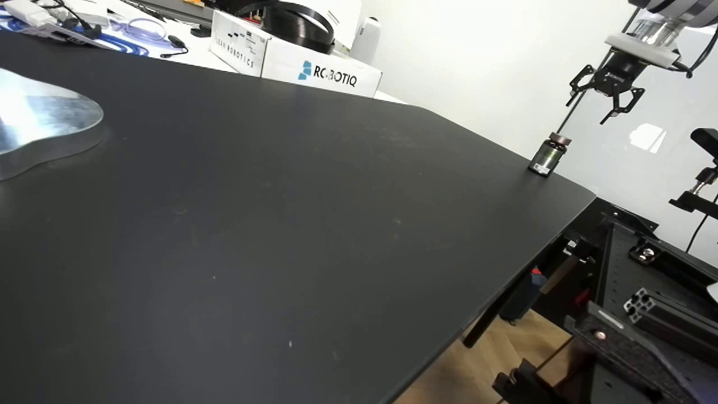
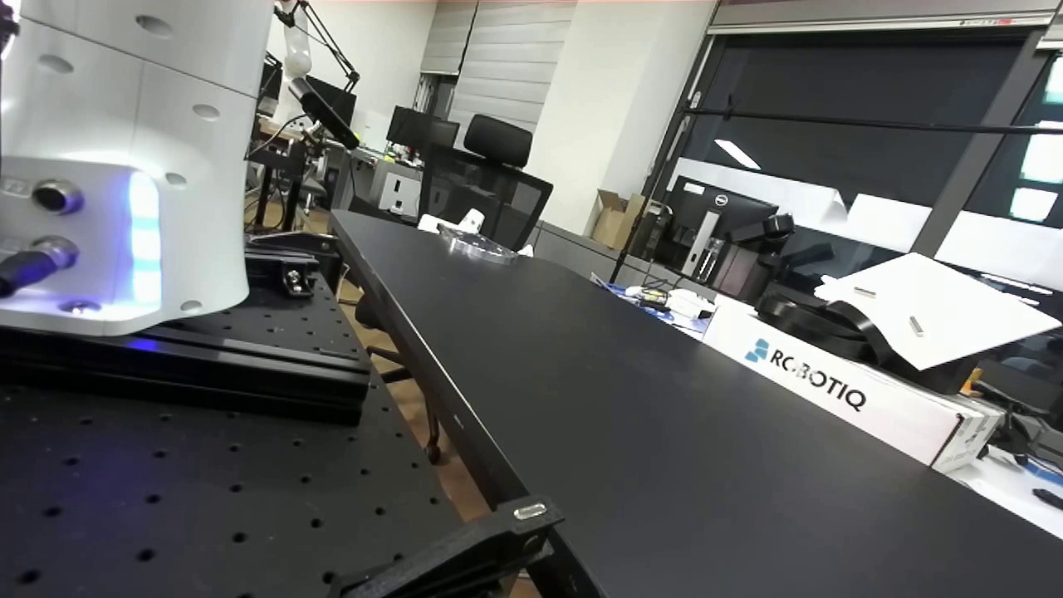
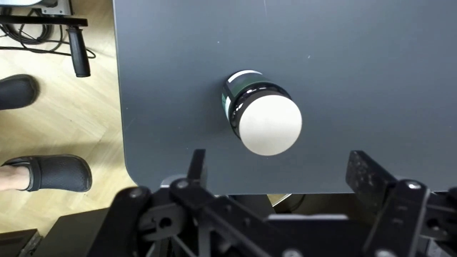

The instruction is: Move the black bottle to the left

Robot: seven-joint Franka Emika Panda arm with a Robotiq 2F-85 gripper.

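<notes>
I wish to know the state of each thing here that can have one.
Black bottle: upright on the table, cap on
Claw: open, holding nothing
Robot base light: lit
Office chair: unoccupied
Brown cardboard box: flaps open
Dell monitor: on or off unclear

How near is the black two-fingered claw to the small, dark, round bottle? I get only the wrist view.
Observer: An exterior view shows the black two-fingered gripper above the small dark cylindrical bottle, with a visible gap between them.
Visitor: What else is on the flat black table?
Observer: I see a shiny, curvy-edged slab toward the end away from the bottle; I can't tell its material.
Visitor: And beyond the table?
Observer: A white rectangular cardboard box printed ROBOTIQ, visible in both exterior views.
</notes>
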